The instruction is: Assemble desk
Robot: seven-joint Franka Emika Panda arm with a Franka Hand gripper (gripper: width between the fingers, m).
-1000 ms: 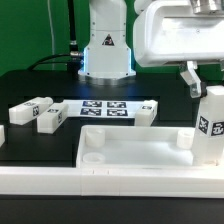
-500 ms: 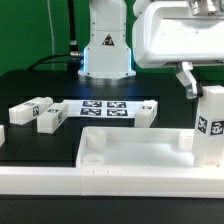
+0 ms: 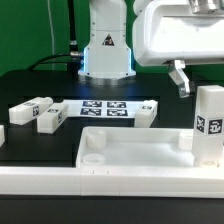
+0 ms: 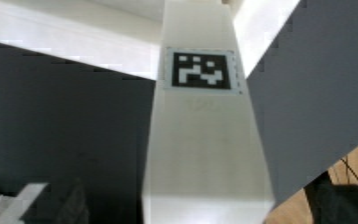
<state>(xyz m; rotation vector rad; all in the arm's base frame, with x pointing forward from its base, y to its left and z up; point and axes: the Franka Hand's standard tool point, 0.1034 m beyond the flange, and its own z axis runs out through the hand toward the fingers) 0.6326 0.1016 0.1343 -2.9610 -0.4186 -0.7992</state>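
Note:
The desk slab (image 3: pixel 130 152) lies flat at the front, rim up. One white tagged leg (image 3: pixel 209 125) stands upright on its corner at the exterior view's right. My gripper (image 3: pixel 206 84) is just over the top of that leg; one finger (image 3: pixel 180 78) hangs a little apart from the leg's side, the other is out of frame. The jaws stand open around the leg. In the wrist view the leg (image 4: pixel 202 130) fills the middle, tag facing the camera, running between the jaws of the gripper (image 4: pixel 202 214). Three more legs lie loose behind: two (image 3: pixel 32 107) (image 3: pixel 50 119) on the left, one (image 3: pixel 145 110) mid-table.
The marker board (image 3: pixel 105 106) lies flat in front of the robot base (image 3: pixel 107 50). A long white border rail (image 3: pixel 50 180) runs along the front edge. A small white part (image 3: pixel 2 134) shows at the exterior view's left edge.
The visible finger has moved away from the leg's side, toward the exterior view's left. The leg stays upright on the slab corner.

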